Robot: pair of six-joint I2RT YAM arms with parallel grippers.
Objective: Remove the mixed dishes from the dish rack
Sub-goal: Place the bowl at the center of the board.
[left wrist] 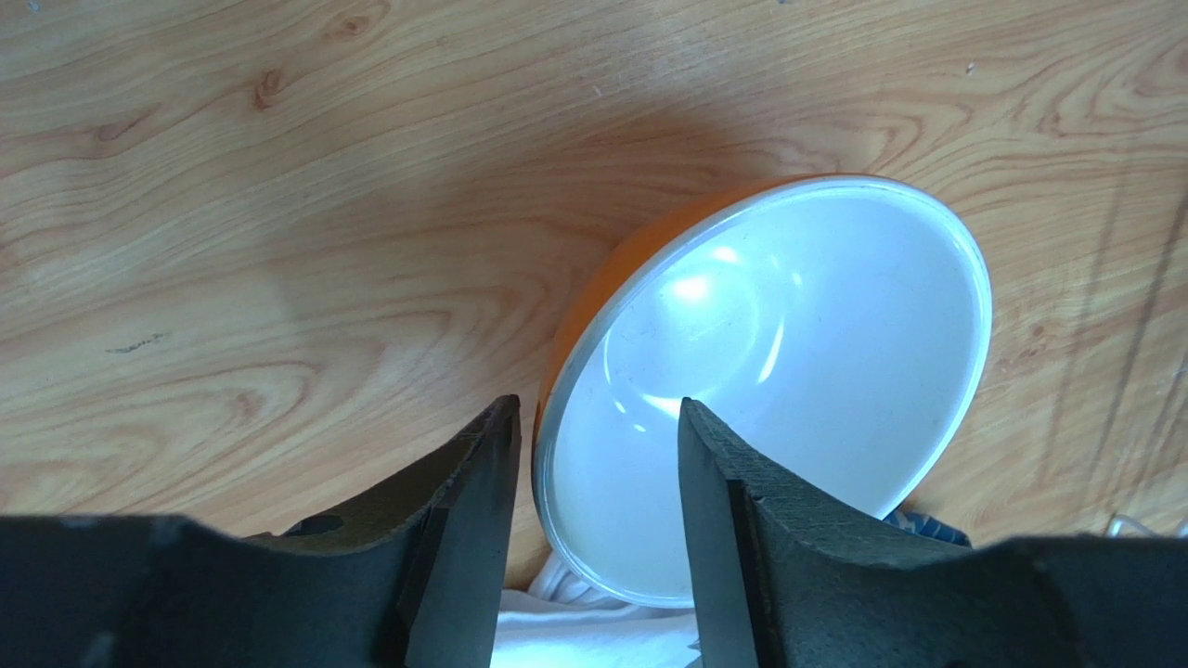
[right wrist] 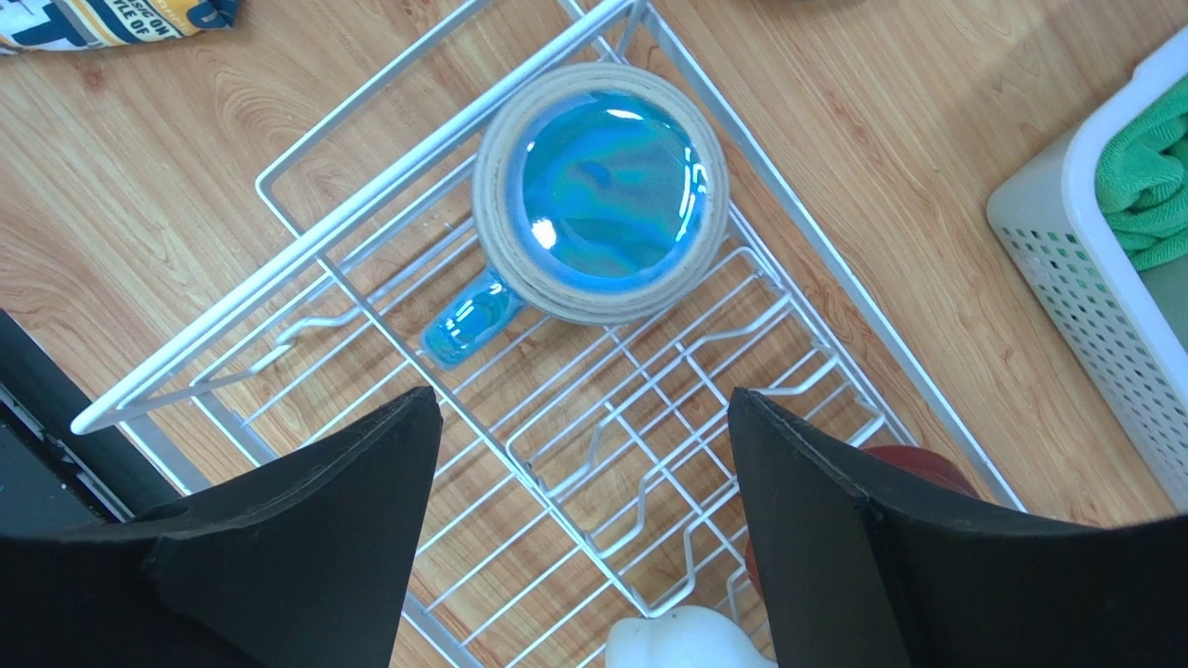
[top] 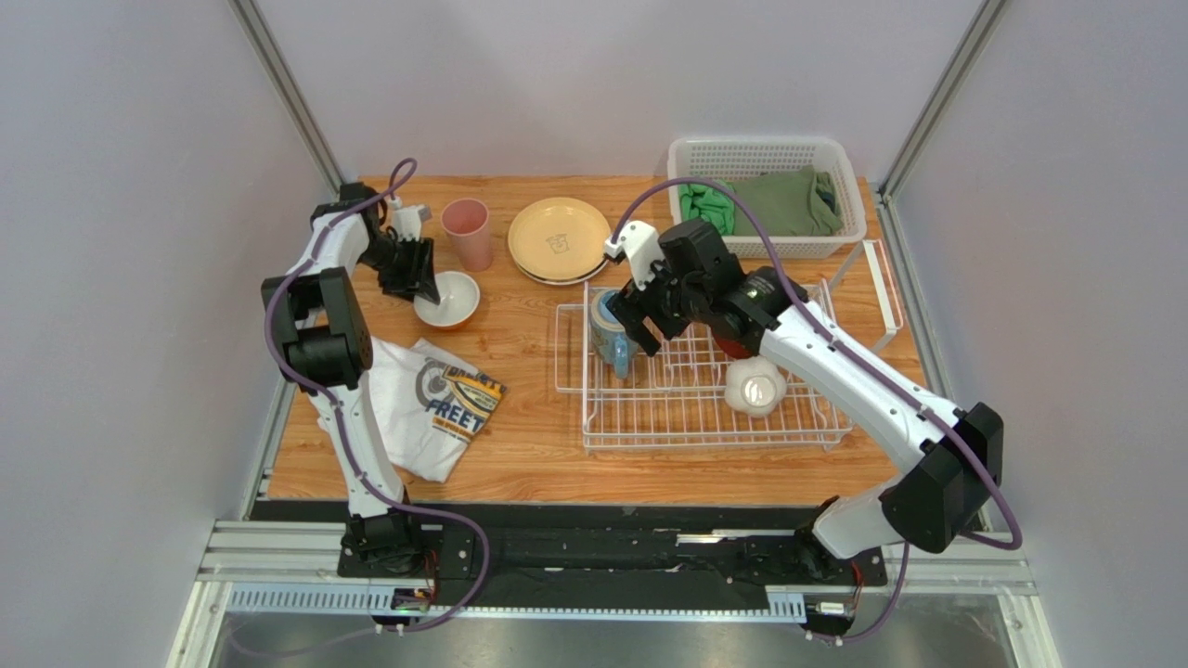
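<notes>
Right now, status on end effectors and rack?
Left end effector open, straddling rim of orange, white-lined bowl on wooden table. Right end effector open over light-blue mug in white wire rack. Nothing blocking.

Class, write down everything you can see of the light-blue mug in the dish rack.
The light-blue mug stands upside down, mouth down, in a corner of the white wire dish rack, with its rim on the wires. It looks ceramic: a glossy blue underside, with a broad tan foot ring and one blue handle sticking out sideways over the wires. The right claw hangs open above it, its fingers clear of the mug.
</notes>
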